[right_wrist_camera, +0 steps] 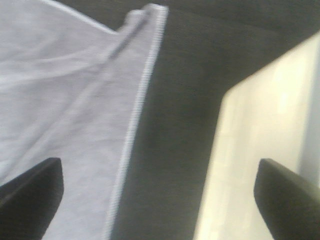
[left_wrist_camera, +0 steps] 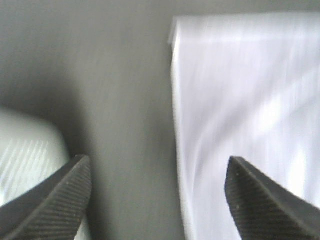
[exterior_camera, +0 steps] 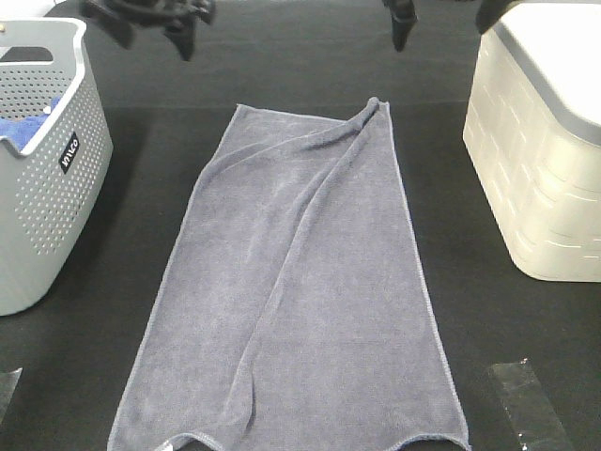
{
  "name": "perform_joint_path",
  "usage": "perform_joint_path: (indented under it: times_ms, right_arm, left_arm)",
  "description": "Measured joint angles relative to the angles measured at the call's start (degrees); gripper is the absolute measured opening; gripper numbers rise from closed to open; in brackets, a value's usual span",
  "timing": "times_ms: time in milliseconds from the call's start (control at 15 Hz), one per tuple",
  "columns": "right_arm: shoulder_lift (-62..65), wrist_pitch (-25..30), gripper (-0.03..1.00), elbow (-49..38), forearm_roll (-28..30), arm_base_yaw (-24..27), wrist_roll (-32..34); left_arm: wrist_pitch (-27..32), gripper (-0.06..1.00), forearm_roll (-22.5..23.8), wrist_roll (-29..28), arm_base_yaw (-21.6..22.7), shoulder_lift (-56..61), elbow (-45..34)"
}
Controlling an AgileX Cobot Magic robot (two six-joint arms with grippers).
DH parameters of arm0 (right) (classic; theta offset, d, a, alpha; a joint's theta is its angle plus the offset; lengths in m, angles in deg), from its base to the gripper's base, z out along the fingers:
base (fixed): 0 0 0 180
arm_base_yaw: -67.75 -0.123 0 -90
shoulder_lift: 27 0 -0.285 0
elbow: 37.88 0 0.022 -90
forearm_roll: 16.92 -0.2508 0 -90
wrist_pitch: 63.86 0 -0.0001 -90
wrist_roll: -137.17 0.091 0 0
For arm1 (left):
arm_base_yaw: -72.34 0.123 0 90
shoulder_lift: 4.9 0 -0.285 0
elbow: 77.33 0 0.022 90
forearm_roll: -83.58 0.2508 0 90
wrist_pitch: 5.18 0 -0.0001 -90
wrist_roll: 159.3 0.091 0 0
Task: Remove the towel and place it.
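A: Quick sweep, L to R. What's far left?

B: Grey perforated basket (exterior_camera: 42,160) at the table's left edge, w/ a bright blue cloth (exterior_camera: 28,124) showing inside. Not our item, it just sits in there.

A: And the L arm?

B: Left gripper (left_wrist_camera: 157,200) is up at the far edge of the table, jaws part open, nothing between them. Wrist view looks down on bare black table (exterior_camera: 300,56) w/ the towel's long edge under one finger and the basket corner under the other. My read: it's hanging beyond the towel's far-left corner, empty.

A: The towel itself?

B: Towel (exterior_camera: 291,282) lies flat in the middle of the table, lengthwise, between the two baskets and touching neither. Near end runs to the frame's bottom edge. Mostly smooth, but the far-right corner is bunched into a ridge w/ a crease running diagonally down. Prob that corner got dropped w/out being pulled taut.

A: R side?

B: Right gripper (right_wrist_camera: 157,200) wide open, holding nothing, above the strip of table between the towel's hemmed edge and the cream basket (exterior_camera: 545,160), which stands at the right edge.

A: So status?

B: Looks placed, imo. Only that bunched corner might want flattening.
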Motion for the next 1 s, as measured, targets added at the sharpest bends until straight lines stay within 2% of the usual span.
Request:
perform_joint_path:
  times_ms: [200, 400, 533, 600, 667, 800, 1000]
  right_arm:
    - [7.39, 0.06, 0.97, -6.19, -4.30, 0.00, -1.20]
    - [18.39, 0.06, 0.97, -20.68, -4.35, 0.00, -1.26]
    - [26.13, 0.06, 0.97, -31.57, -5.27, 0.00, -1.26]
    - [29.91, 0.06, 0.97, -36.50, -5.84, 0.00, -1.26]
    - [36.61, 0.00, 0.97, -44.63, -6.07, 0.00, -1.26]
    - [45.55, 0.00, 0.97, -54.37, -7.05, 0.00, -1.26]
    - [62.17, 0.06, 0.97, -69.96, -11.06, 0.00, -1.26]
  left_arm:
    - [2.23, 0.71, -1.55, 0.00, 0.00, 7.62, -1.49]
    - [2.29, 0.71, -5.67, 0.00, 0.00, 19.14, -9.11]
    - [2.23, 0.71, -6.07, 0.00, 0.00, 28.13, -19.60]
    - [2.29, 0.71, -6.07, 0.00, 0.00, 32.49, -26.30]
    - [2.35, 0.71, -6.07, 0.00, 0.00, 39.76, -36.21]
    - [2.64, 0.71, -6.19, 0.00, 0.00, 48.87, -48.53]
    - [2.98, 0.71, -7.05, 0.00, 0.00, 64.29, -66.58]
